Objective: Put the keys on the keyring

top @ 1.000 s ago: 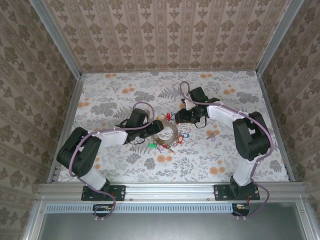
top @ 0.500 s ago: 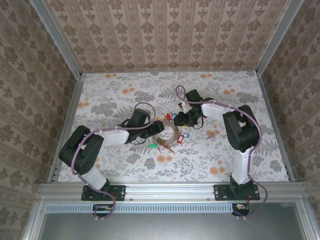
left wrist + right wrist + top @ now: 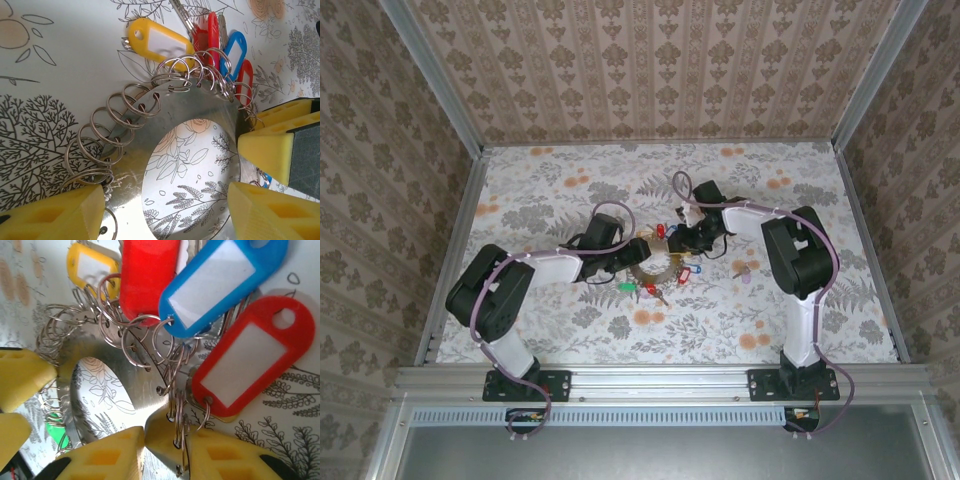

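Observation:
The keyring is a flat silvery hoop lying mid-table, its band pierced with holes that carry many small split rings. Keys with coloured tags hang round it: a yellow tag, a red tag and a blue tag. My right gripper is closing on the band's edge beside a red tag, split rings pressed against one pad. My left gripper stands open across the hoop's hole, one finger over each side of the band. In the top view the left gripper and right gripper flank the hoop.
A loose purple key lies right of the hoop, and a green tag at its near left. The right gripper's yellow fingers sit close to my left gripper's right finger. Patterned walls enclose the floral table.
The right jaws are closing onto the hoop's band, and the right arm's elbow has swung inward. The left gripper has slid a little right over the hoop, its jaws narrowing slightly.

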Available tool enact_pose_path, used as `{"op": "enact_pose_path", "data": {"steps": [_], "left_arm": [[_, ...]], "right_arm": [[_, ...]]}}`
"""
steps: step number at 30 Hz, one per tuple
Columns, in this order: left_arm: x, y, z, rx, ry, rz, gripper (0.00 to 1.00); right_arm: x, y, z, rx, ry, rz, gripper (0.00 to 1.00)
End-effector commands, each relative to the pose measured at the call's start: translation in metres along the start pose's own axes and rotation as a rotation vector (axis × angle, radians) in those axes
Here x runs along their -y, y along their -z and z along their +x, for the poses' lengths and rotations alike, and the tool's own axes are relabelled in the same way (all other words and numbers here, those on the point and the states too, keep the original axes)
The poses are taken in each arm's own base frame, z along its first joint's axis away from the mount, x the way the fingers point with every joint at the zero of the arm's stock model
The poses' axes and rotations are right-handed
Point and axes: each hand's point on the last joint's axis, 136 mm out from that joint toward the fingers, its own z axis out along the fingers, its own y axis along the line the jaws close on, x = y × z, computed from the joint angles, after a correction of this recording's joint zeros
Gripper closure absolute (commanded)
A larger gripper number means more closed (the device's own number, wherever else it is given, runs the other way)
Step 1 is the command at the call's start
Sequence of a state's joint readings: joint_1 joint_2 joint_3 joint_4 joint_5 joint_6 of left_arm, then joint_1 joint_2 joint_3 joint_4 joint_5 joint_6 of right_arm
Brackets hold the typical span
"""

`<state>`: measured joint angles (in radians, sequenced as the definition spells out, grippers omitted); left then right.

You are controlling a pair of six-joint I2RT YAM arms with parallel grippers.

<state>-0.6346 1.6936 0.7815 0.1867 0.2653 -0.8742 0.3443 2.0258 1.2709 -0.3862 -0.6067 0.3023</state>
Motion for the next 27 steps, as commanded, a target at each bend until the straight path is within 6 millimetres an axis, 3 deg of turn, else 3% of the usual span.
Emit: {"op": "enact_pose_path", "data": {"steps": [1,7,12,20,27], "left_arm": [[-0.007,-0.008,0.010,-0.047,-0.017,-0.029,0.33],[-0.001,-0.002,0.002,-0.020,-0.034,-0.020,0.32],[0.003,0.013,-0.011,0.032,-0.049,-0.033,0.27],[0.002,0.051,-0.032,0.120,-0.009,0.008,0.14],[0.034,0.079,-0.052,0.168,0.000,0.202,0.13]], "right_arm": [[-0.010,0.001,-0.003,0.007,-0.029,-0.128,0.75],[-0.021,0.018,-0.008,0.036,-0.029,-0.224,0.89],[-0.034,0.038,-0.016,0.084,-0.040,-0.295,1.00],[-0.060,0.087,-0.032,0.212,-0.044,-0.411,1.00],[-0.089,0.125,-0.038,0.281,-0.008,-0.483,1.00]]}}
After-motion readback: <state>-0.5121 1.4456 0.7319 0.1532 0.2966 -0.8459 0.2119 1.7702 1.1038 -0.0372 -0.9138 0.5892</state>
